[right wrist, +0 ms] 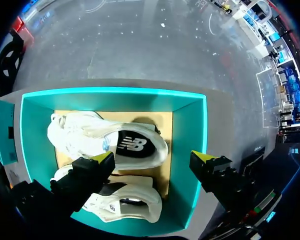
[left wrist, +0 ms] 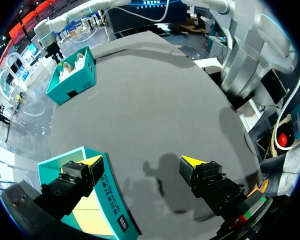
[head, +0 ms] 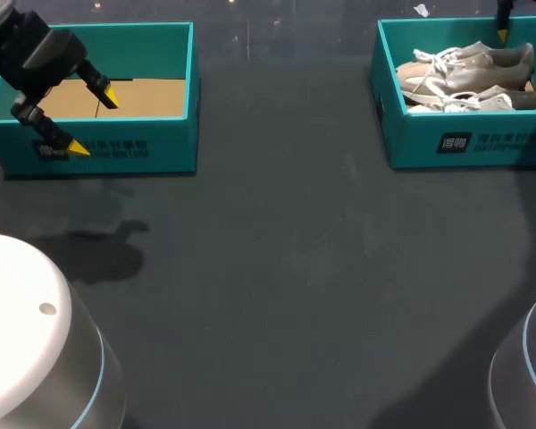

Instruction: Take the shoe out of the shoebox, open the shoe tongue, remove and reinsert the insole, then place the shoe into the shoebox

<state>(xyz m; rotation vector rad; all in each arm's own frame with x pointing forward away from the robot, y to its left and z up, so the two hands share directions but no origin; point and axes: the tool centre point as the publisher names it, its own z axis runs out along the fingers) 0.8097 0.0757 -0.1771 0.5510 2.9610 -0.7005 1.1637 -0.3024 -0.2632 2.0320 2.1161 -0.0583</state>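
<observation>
Pale grey and lying in the shoebox (head: 411, 134) at the tabletop's far right corner, resting just under the wide-open right gripper (right wrist: 152, 157), pointing the shoe's (right wrist: 110, 142) long side from finger to finger, sitting far from the open left gripper (head: 91, 123) at the far left corner.

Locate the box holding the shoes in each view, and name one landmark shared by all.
Head view: box at the table's far right.
Left wrist view: box small, far across the table ahead of the left gripper.
Right wrist view: box directly under the right gripper.
Shared landmark: the pale shoes inside.
</observation>
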